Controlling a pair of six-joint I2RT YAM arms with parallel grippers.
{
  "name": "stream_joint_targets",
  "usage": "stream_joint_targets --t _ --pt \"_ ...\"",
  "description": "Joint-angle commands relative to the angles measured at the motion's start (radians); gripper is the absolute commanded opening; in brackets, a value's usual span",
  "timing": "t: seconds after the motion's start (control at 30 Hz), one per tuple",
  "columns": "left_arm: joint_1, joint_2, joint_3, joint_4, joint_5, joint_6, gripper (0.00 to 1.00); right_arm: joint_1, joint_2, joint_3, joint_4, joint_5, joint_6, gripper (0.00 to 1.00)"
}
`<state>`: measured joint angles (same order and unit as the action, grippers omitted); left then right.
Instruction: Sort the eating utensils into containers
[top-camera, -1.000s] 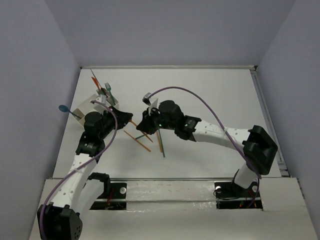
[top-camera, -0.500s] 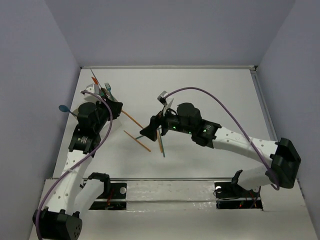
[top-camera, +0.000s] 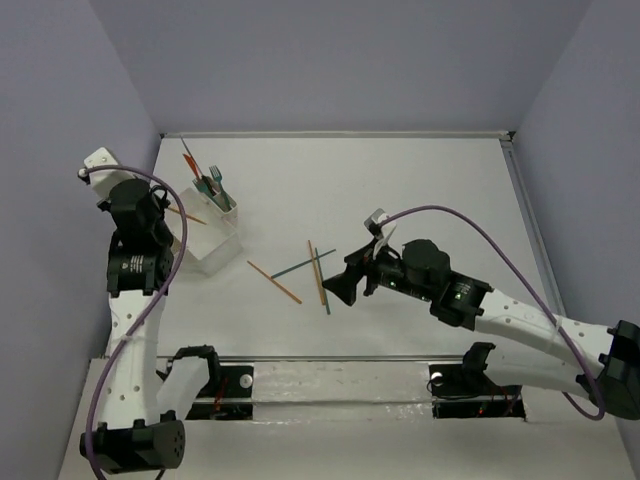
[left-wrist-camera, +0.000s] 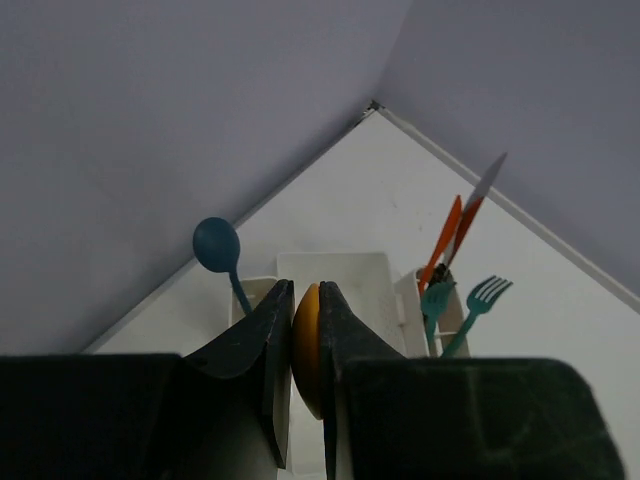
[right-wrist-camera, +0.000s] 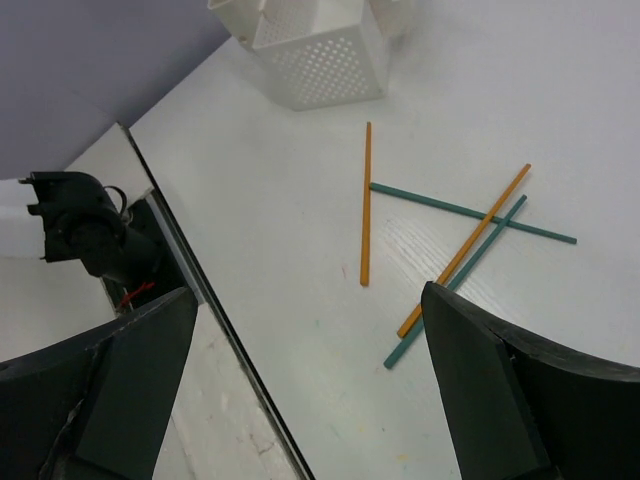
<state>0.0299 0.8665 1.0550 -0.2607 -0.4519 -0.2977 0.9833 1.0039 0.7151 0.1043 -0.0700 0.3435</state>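
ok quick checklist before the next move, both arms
1. Left gripper shut on the orange utensil: ok.
2. Orange utensil lined up with one compartment of the white organiser: cannot tell.
3. Right gripper open: ok.
4. Loose sticks in the right wrist's view: ok.
5. Sticks lying apart for a single pick: not ok, they cross.

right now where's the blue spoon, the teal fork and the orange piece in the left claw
blue spoon (left-wrist-camera: 216, 243): left wrist view, on its bowl.
teal fork (left-wrist-camera: 487, 293): left wrist view, on its tines.
orange piece (left-wrist-camera: 306, 350): left wrist view, its edge inside the left claw (left-wrist-camera: 304, 300).
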Motion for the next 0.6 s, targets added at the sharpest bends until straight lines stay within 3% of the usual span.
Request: stream_joint_targets --t 0.0,0.13,0.57 --pt "0.059 0.086 0.045 0.024 -0.143 0.051 0.0 0.008 -0.024 -0.019 0.018 0.033 -0.014 1.0" --pt "0.077 0.164 0.089 0.069 -0.275 0.1 0.0 0.008 -0.062 -0.065 0.041 0.041 -0.012 1.0" --pt "0.087 0.282 0.025 0.402 -0.435 0.359 0.0 0.008 -0.128 -0.108 0.047 0.045 -0.02 1.0"
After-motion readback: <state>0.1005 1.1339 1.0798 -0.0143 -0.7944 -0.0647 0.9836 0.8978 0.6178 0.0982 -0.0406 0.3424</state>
